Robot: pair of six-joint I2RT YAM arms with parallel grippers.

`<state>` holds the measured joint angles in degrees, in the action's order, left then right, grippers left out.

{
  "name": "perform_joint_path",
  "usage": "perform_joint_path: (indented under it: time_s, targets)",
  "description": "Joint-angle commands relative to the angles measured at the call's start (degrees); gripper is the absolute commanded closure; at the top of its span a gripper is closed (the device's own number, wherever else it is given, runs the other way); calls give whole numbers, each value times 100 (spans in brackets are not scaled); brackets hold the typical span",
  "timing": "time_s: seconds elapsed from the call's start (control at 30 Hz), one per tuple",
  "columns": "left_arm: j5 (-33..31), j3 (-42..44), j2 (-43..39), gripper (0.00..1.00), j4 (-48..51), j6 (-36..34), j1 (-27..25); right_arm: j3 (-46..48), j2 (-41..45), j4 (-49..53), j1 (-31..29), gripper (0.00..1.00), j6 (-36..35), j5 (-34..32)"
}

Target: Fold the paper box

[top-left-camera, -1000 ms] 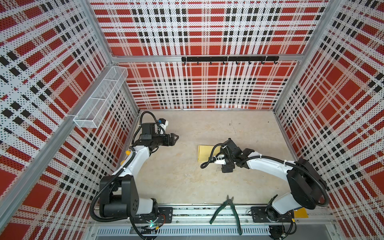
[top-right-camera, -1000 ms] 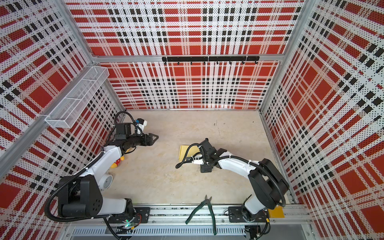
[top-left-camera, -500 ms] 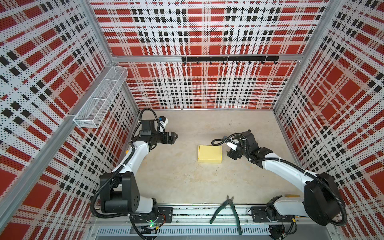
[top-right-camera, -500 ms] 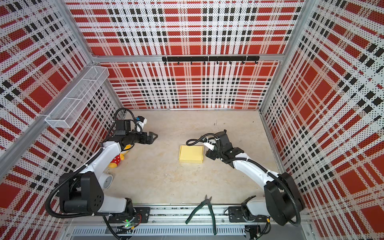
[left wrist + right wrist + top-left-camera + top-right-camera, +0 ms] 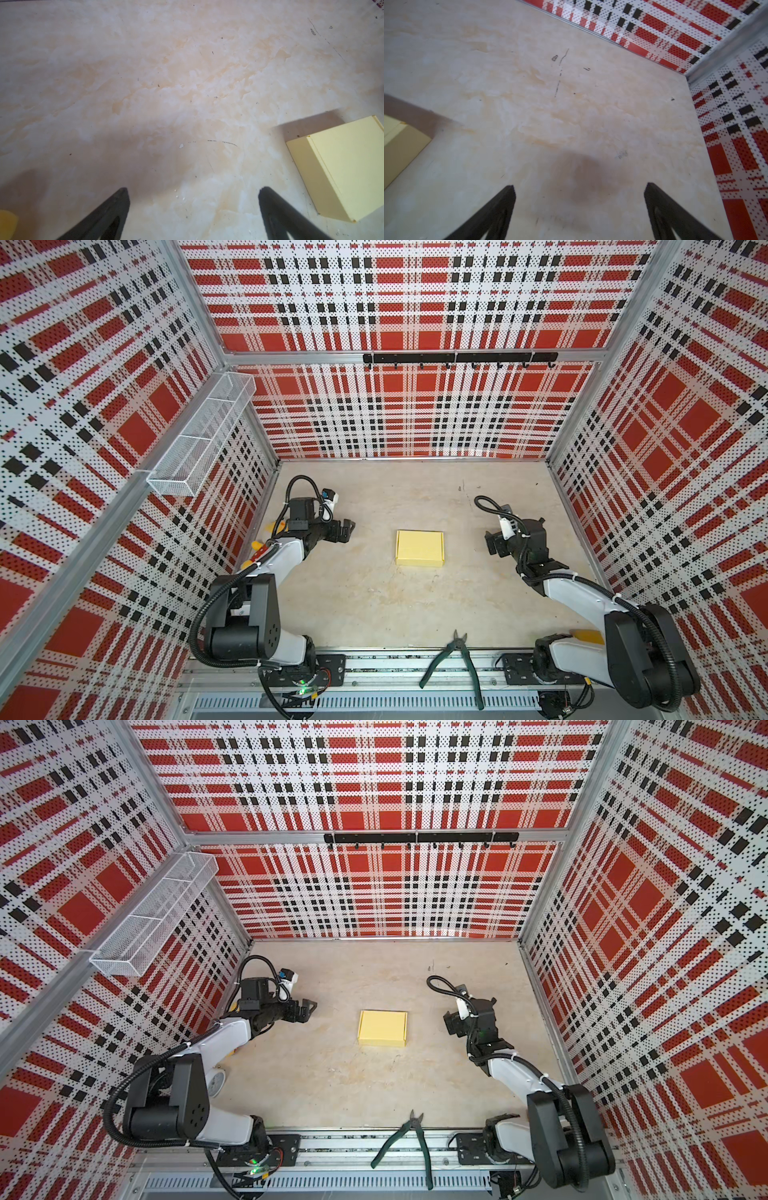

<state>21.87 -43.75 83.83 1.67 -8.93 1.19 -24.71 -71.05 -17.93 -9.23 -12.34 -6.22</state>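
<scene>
The scuffed beige table [image 5: 365, 605] carries the closed box [image 5: 419, 548], which lies flat between the two sets of fingers and well apart from both. The pliers [image 5: 453, 659] lie far behind the fingers, on the front rail. The left gripper [image 5: 349, 529] and right gripper [image 5: 492, 543] both face the box, fingers spread wide and holding nothing.

**Bright, even light; soft wrist views**

Both top views are bright and sharp, lit evenly from above. The plaid walls [image 5: 104, 364] bow toward the frame edges. In the left wrist view the paper box [image 5: 349, 166] casts a soft shadow on the table [image 5: 166, 83]. The left tool [image 5: 193, 189] and right tool [image 5: 579, 187] look out of focus, and the right wrist view is slightly blurred.
</scene>
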Motion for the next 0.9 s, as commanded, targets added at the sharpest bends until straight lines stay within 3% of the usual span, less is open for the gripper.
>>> perform_joint_path:
  time_s: [0.0,0.13,0.23,0.33,0.5,0.6,0.77,0.87]
  targets:
    - [164,159,88,1,-1035,165,-29,394,-6,-1677,183,0,654,193]
    - [119,512,143,1,-1878,367,-34,593,-441,-2439,212,0,586,-20]
    - [168,901,194,0,-2866,372,-58,446,-529,-2260,212,0,550,-143]
    - [-37,1113,214,1,-3266,361,-91,606,-858,-3207,244,0,478,-151]
    - [-478,1427,139,1,-3828,432,-58,372,-1717,-3708,392,0,498,-11]
    - [-401,2086,288,1,-5324,487,-4,533,-2083,-4380,552,0,716,-73]
    - [-677,2173,299,1,-5490,621,56,230,-1967,-3512,631,0,1154,-776]
    - [-906,2093,331,1,-5362,623,-2,291,-2043,-3825,629,0,1103,-783]
